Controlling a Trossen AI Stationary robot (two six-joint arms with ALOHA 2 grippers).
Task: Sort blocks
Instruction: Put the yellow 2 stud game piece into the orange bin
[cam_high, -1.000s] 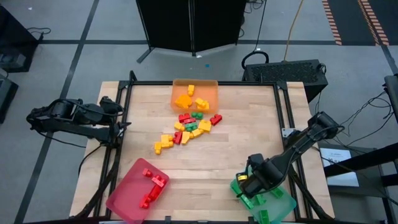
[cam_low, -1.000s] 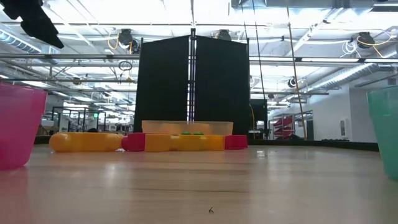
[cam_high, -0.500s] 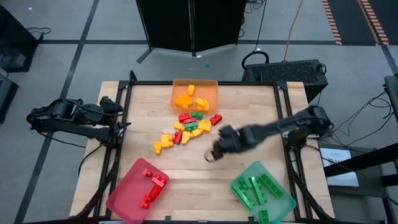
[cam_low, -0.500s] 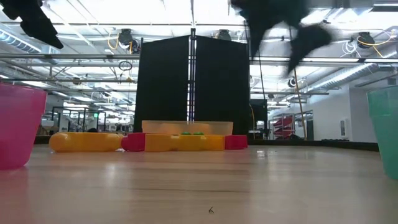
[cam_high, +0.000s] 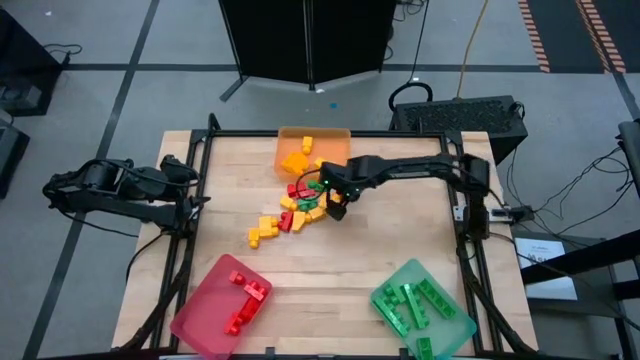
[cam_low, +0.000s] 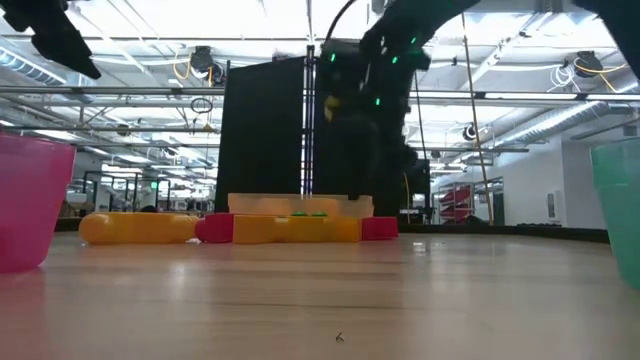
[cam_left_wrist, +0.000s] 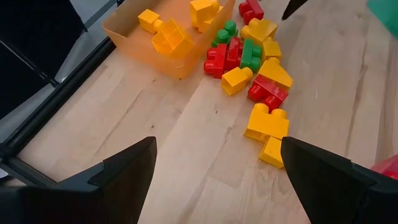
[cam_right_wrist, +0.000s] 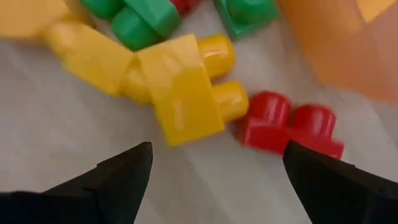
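Reaching across the worktop (cam_high: 400, 235) in the high view, the right arm now has its right claw (cam_high: 336, 206) over the loose blocks (cam_high: 300, 207) scattered mid-worktop just near of the orange tray (cam_high: 338, 140); half a second ago it was out over bare wood to the right of the pile, and a second ago it was down at the green tray (cam_high: 455, 325) at the near right. The red tray (cam_high: 195, 315) at the near left holds red pieces as before, and the left arm waits at the left edge, unchanged. From the low view, the right arm shows as a dark shape with green lights above the row of yellow and red blocks (cam_low: 290, 228), where a moment earlier it was only a blur higher up. Through the left wrist view, the left claw (cam_left_wrist: 214, 171) stands open above the wood, the pile beyond it. Through the right wrist view, the right claw (cam_right_wrist: 214, 177) is spread open, empty, just above a yellow block (cam_right_wrist: 180, 93) and a red block (cam_right_wrist: 289, 127).
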